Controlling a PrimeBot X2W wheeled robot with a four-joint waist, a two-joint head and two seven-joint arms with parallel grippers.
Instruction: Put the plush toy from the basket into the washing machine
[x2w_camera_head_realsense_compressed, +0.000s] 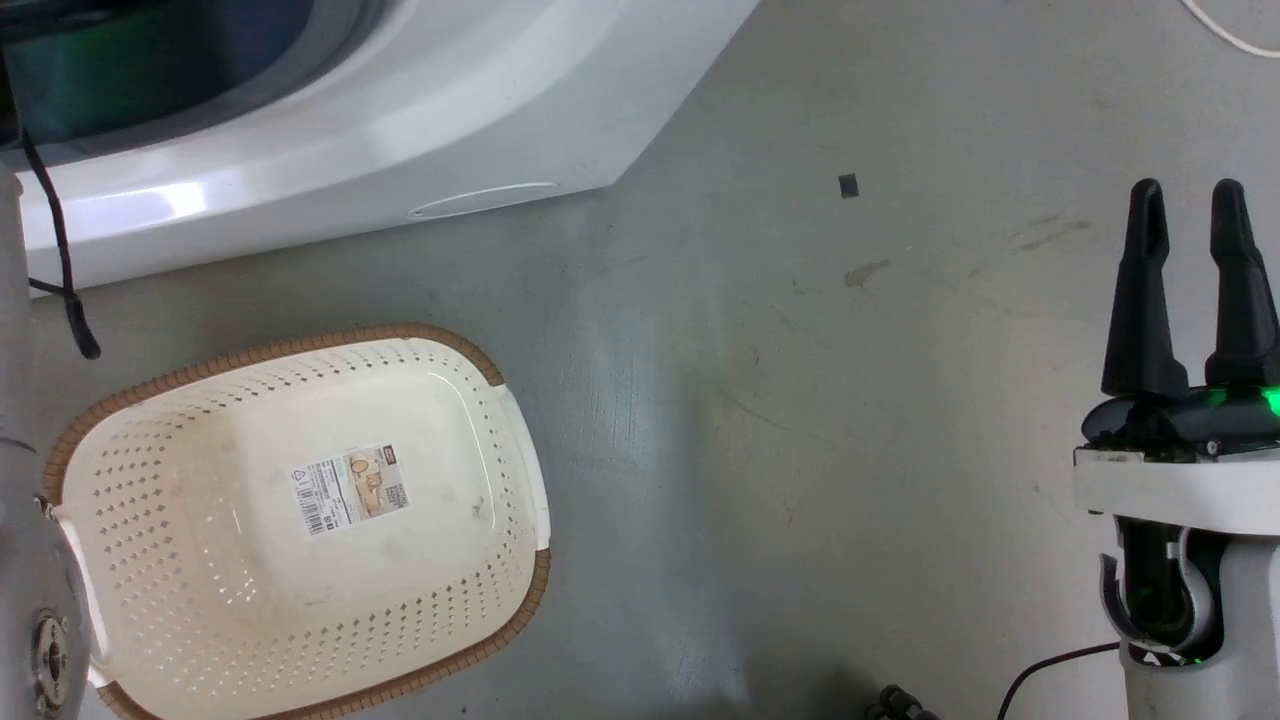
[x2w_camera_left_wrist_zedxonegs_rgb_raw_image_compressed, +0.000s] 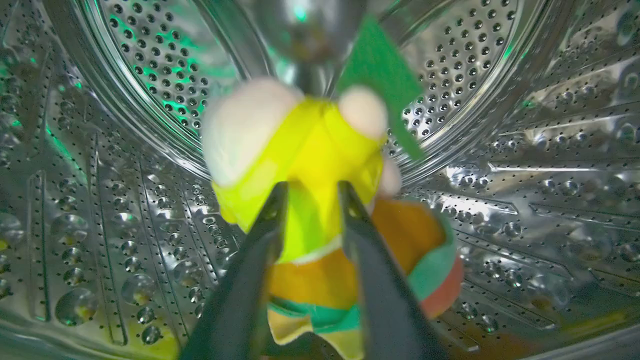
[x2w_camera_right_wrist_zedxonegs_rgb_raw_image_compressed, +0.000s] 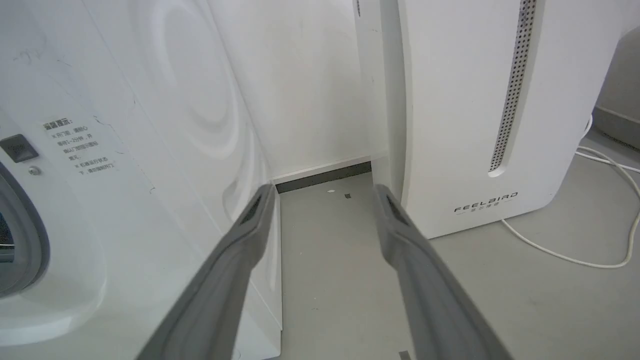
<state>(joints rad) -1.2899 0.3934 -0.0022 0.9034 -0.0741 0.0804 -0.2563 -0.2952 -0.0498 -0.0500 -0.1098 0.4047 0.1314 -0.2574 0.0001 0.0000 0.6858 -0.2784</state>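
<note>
Plush toy (x2w_camera_left_wrist_zedxonegs_rgb_raw_image_compressed: 310, 150) is blurred. Its lower body is partly hidden behind the 2 fingers of the left gripper (x2w_camera_left_wrist_zedxonegs_rgb_raw_image_compressed: 312, 192), which are opening in front of its yellow part. The toy is inside the washing machine (x2w_camera_left_wrist_zedxonegs_rgb_raw_image_compressed: 525, 200), in the steel drum; contact with the drum wall cannot be told.

In the head view the washer's front is cut off at the top edge. A pale forearm (x2w_camera_head_realsense_compressed: 20, 500) covers the left corner of the basket (x2w_camera_head_realsense_compressed: 250, 352), and a paper label (x2w_camera_head_realsense_compressed: 350, 490) lies on the basket floor.

Right gripper (x2w_camera_head_realsense_compressed: 1188, 200) is spread apart and grips nothing. It points at the floor gap beside the FEELBIRD appliance (x2w_camera_right_wrist_zedxonegs_rgb_raw_image_compressed: 460, 100); a white cable (x2w_camera_right_wrist_zedxonegs_rgb_raw_image_compressed: 575, 255) trails on the appliance's other side.
</note>
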